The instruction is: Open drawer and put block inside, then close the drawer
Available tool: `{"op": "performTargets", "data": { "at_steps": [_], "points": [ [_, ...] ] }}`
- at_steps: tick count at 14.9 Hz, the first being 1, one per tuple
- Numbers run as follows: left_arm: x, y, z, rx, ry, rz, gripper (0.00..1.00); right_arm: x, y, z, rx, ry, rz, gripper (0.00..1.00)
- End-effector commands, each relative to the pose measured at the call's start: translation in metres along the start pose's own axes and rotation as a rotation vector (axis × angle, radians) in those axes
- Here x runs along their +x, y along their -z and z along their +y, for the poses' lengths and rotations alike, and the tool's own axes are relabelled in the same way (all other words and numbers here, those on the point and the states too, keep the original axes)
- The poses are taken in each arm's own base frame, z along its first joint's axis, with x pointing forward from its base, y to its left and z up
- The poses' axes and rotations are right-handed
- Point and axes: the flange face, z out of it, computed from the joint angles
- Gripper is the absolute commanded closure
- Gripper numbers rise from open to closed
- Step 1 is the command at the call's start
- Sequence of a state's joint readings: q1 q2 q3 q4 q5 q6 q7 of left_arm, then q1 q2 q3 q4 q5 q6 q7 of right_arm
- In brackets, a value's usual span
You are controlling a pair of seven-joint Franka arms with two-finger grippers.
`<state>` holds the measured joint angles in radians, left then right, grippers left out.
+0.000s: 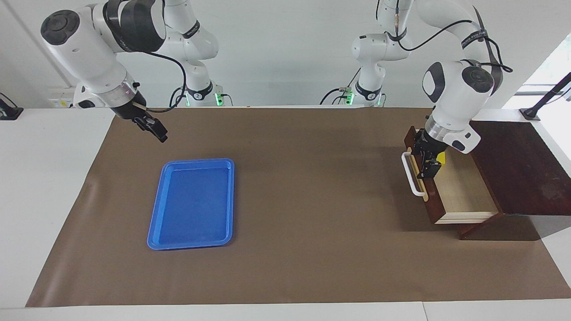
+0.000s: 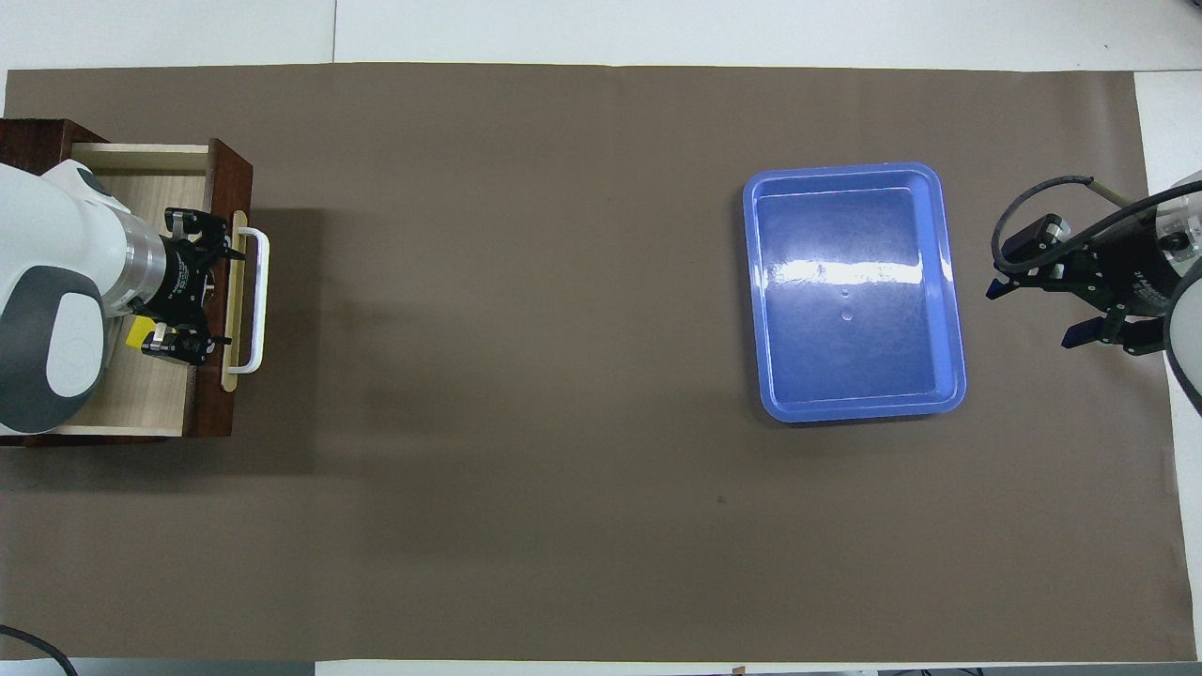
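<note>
The drawer (image 1: 464, 189) stands pulled out at the left arm's end of the table, its pale interior showing, its white bar handle (image 1: 411, 174) on the dark front. It also shows in the overhead view (image 2: 141, 394). The yellow block (image 1: 440, 157) lies inside the drawer, partly hidden by my left hand, and shows in the overhead view (image 2: 140, 333) too. My left gripper (image 1: 427, 163) is open at the drawer's front by the handle, holding nothing; it also shows in the overhead view (image 2: 202, 286). My right gripper (image 1: 156, 129) waits, open and empty, in the air at the right arm's end (image 2: 1033, 314).
A flat blue tray (image 1: 194, 203), empty, lies on the brown mat toward the right arm's end. The drawer's dark wooden cabinet (image 1: 522, 169) sits at the table's edge at the left arm's end.
</note>
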<state>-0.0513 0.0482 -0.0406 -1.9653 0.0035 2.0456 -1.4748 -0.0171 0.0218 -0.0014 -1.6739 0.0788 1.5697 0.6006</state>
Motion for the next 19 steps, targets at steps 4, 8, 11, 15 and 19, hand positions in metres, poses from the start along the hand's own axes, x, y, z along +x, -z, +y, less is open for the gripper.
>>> {"op": "performTargets", "data": {
  "at_steps": [4, 8, 11, 15, 19],
  "points": [
    [0.086, 0.001, -0.014, -0.041, -0.008, 0.048, 0.00, -0.015, 0.003, -0.009, -0.024, 0.055, 0.017, 0.13],
    [0.125, 0.001, -0.024, -0.051, -0.022, 0.058, 0.00, -0.038, 0.011, -0.029, -0.044, 0.164, 0.048, 0.09],
    [0.154, 0.003, -0.034, -0.053, -0.018, 0.064, 0.00, -0.042, 0.019, -0.026, -0.039, 0.287, 0.059, 0.07],
    [0.154, 0.017, -0.029, -0.050, -0.046, 0.064, 0.00, -0.044, 0.021, -0.025, -0.041, 0.366, 0.058, 0.06],
    [0.103, 0.081, -0.029, 0.022, -0.274, 0.036, 0.00, -0.041, 0.024, -0.020, -0.039, 0.423, 0.063, 0.05]
  ]
}}
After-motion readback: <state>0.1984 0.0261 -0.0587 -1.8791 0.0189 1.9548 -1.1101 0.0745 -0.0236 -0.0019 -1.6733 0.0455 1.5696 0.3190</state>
